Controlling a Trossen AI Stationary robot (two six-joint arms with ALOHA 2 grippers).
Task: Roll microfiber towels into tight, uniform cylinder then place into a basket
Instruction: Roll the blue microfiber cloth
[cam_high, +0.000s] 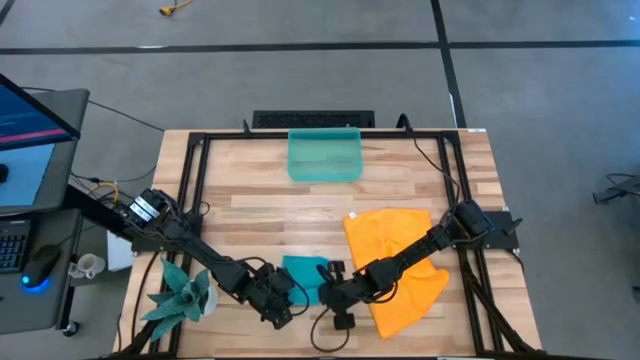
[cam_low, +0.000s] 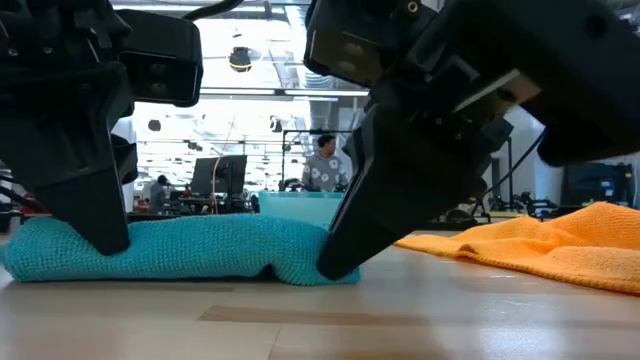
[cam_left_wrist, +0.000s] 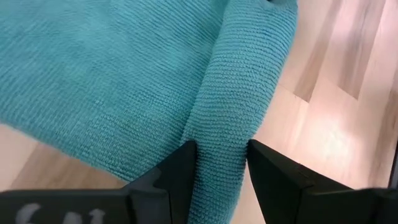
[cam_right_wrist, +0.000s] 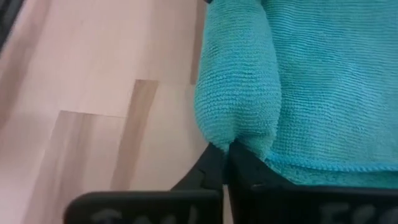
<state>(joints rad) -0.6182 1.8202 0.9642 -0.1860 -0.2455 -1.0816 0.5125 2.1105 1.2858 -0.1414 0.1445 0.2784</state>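
Observation:
The teal-blue towel (cam_high: 304, 274) lies on the table near its front edge, with its near edge rolled into a short roll (cam_low: 200, 250); the rest of it lies flat (cam_left_wrist: 93, 74). My left gripper (cam_high: 283, 305) is part open around the roll's left end. My right gripper (cam_high: 335, 295) is shut at its right end. The orange towel (cam_high: 400, 265) lies spread out to the right, under my right arm. The teal-green basket (cam_high: 324, 155) stands at the table's far edge. My left gripper holds its two fingers part open astride the rolled edge of the teal towel (cam_left_wrist: 219, 163), at the roll's left end. The fingers slant down from the near left and lie across the roll, which rests on the table. My right gripper pinches the roll's right end (cam_right_wrist: 235, 138) at its fingertips, which stand almost together. The cloth bulges over them and is dented in where they meet. The fingers (cam_low: 340, 255) slant down from the near right; the roll rests on the table.
A teal spiky plant figure (cam_high: 180, 295) stands at the near left corner beside my left arm. Bare wood (cam_high: 290, 215) lies between the towels and the basket. A person shows far off in the room (cam_low: 322, 160).

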